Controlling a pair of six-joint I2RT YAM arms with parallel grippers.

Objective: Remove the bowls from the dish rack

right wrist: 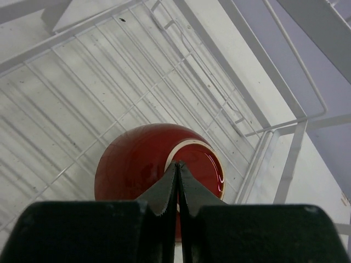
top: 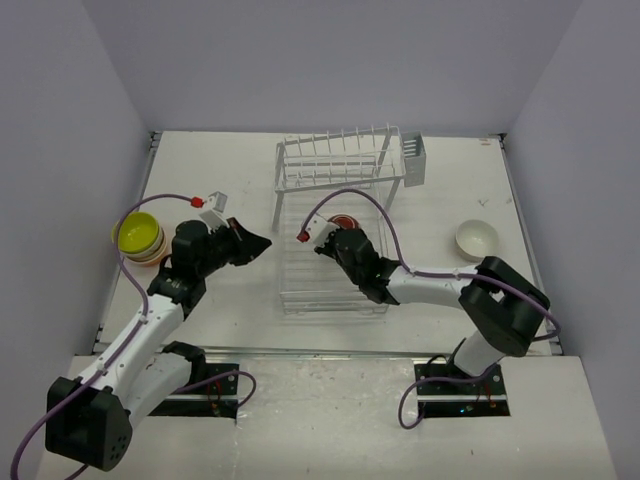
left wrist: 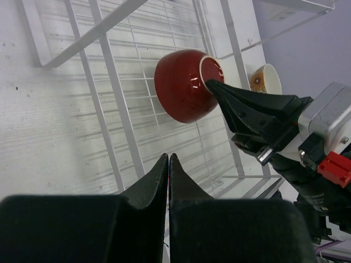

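red bowl (right wrist: 131, 164): glossy, round | dish rack (left wrist: 112, 82): white wire grid

The bowl (right wrist: 131, 164) at the black right fingers (right wrist: 160, 193) is dark red, its foot ring white. The dish rack (top: 330, 181) beneath is white.

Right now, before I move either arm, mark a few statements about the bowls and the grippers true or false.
1. The dark red bowl lies on the dish rack grid tray. True.
2. The left gripper is open. False: it is shut.
3. The right gripper has its tip at the red bowl's foot ring. True.
4. The lime-yellow bowl is in the rack. False: it is out on the table, left of the rack.
5. A cream bowl sits on the table right of the rack. True.
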